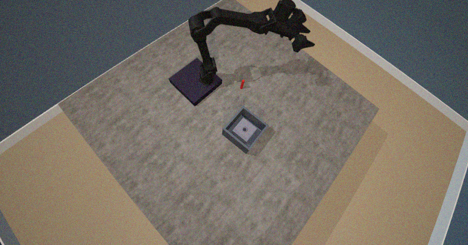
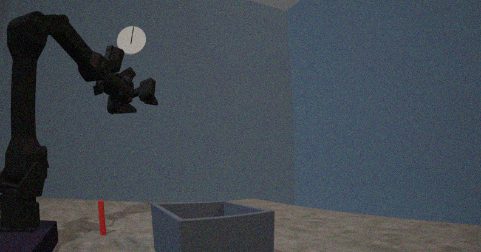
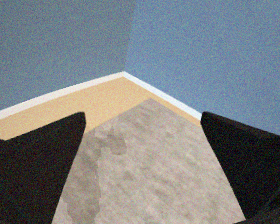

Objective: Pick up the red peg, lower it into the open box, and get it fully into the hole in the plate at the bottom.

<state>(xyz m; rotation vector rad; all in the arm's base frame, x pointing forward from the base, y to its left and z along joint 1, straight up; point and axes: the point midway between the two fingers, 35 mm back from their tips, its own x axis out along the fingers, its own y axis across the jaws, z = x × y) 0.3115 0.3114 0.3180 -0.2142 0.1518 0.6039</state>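
The red peg (image 1: 242,84) (image 2: 101,217) stands upright on the grey mat, just right of the arm's dark base plate (image 1: 188,82). The open grey box (image 1: 244,129) (image 2: 215,228) sits in front of the peg. A pale plate with a dark hole (image 1: 244,129) lies at its bottom. My gripper (image 1: 305,36) (image 2: 143,102) (image 3: 145,117) is open and empty. It hangs high in the air, far to the right of the peg and well above the floor. The wrist view shows only the two dark fingers over bare mat and the floor's corner.
The grey mat (image 1: 163,152) is bordered by tan floor (image 1: 409,165) and a white edge strip (image 1: 370,52). Blue walls stand behind in the exterior view, with a white disc (image 2: 131,40) on the wall.
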